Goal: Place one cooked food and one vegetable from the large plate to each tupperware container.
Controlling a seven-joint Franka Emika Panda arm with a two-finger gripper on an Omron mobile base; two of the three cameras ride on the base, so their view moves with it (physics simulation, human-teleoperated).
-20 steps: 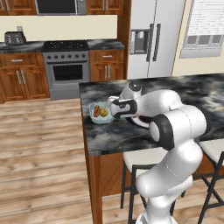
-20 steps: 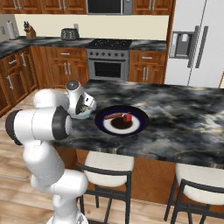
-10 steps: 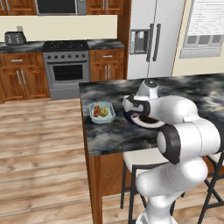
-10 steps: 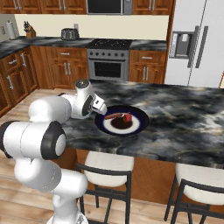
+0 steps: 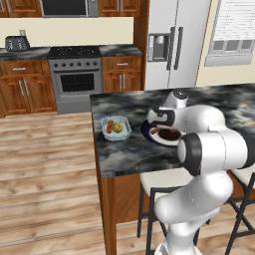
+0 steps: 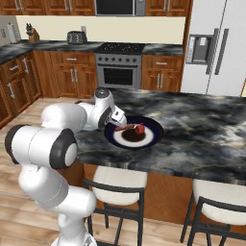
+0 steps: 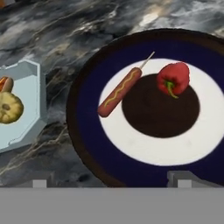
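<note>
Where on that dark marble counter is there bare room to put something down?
Most bare marble lies right of the large plate, stretching toward the fridge side, and behind it. On the plate, the dark centre below the corn dog and red pepper is free. It is crowded between the plate and the tupperware container, already holding food.

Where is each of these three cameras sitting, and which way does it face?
Left base view: behind the white arm's left, facing the dark marble island; arm at lower right, pale blue tub holding food.
Right base view: behind its right; arm at lower left, over the navy-rimmed round plate.
Hand view: on the hand, looking down past the open tool at a corn dog and red pepper.
All three share the plate.
</note>
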